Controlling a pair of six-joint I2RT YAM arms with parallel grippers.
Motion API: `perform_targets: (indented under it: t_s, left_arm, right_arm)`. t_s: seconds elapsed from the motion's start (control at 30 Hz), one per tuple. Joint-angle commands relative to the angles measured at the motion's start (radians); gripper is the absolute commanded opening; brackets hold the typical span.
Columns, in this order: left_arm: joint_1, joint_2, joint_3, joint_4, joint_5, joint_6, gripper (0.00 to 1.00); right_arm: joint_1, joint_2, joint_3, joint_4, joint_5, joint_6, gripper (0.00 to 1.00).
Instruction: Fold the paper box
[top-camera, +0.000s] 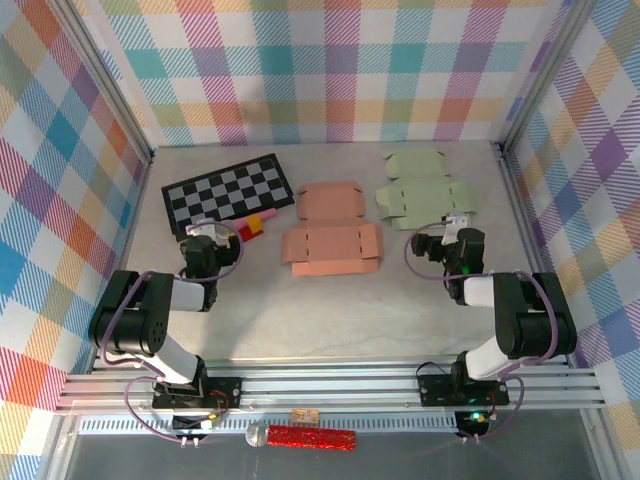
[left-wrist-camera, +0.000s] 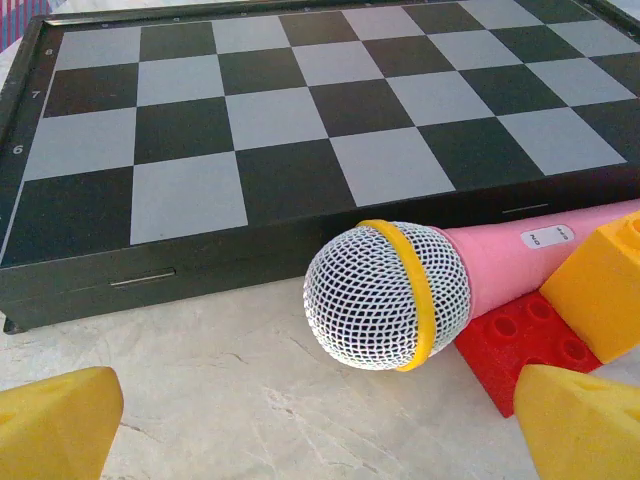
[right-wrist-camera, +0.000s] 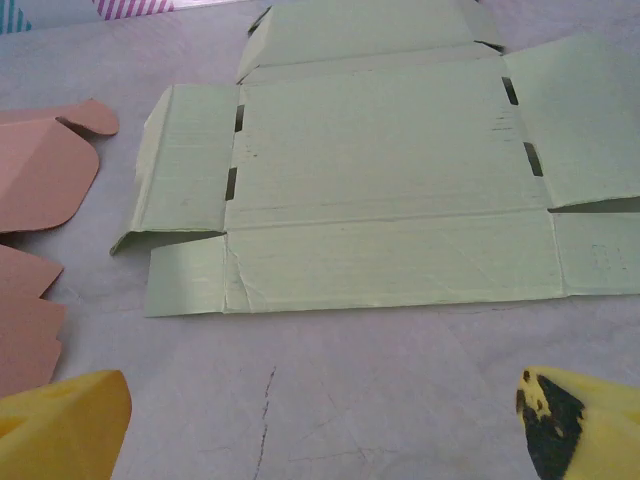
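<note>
Left gripper (left-wrist-camera: 320, 435) stands wide and empty, its yellow fingertips (left-wrist-camera: 55, 425) low over the table (left-wrist-camera: 230, 390). Just ahead lies a pink mic (left-wrist-camera: 390, 295), mesh head facing the camera, its shaft resting over a red brick (left-wrist-camera: 520, 350), with a yellow brick (left-wrist-camera: 600, 285) right beside it. Behind them sits the chessboard (left-wrist-camera: 300, 120).

Over to the right gripper (right-wrist-camera: 320, 425): also spread wide, gripping nothing, one fingertip (right-wrist-camera: 550, 420) smudged black. In front of it the green box (right-wrist-camera: 390, 200) lies unfolded on the table, flaps out, its near-left flap lifting a little. Just left of it is the pink box (right-wrist-camera: 35, 190), unfolded too. From above, the pink box sits mid-table between the chessboard and the green box.
</note>
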Motion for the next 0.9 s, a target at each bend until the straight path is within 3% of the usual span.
perform_targets:
  t_s: [0.0, 0.63, 0.77, 0.87]
  left_arm:
    - [-0.008, 0.009, 0.019, 0.038, -0.013, 0.016, 1.0]
    - [-0.008, -0.023, 0.011, 0.035, -0.012, 0.017, 1.0]
    - [-0.045, -0.221, 0.036, -0.159, -0.143, 0.018, 1.0]
    - [-0.076, -0.37, 0.062, -0.228, -0.253, -0.02, 1.0]
  right_arm:
    - [-0.007, 0.01, 0.02, 0.039, -0.003, -0.025, 0.99]
    - [-0.007, -0.004, 0.009, 0.062, 0.004, -0.02, 0.99]
    - [0.01, -0.217, 0.059, -0.198, 0.158, 0.014, 0.99]
    - [0.047, -0.365, 0.105, -0.26, 0.253, 0.003, 0.99]
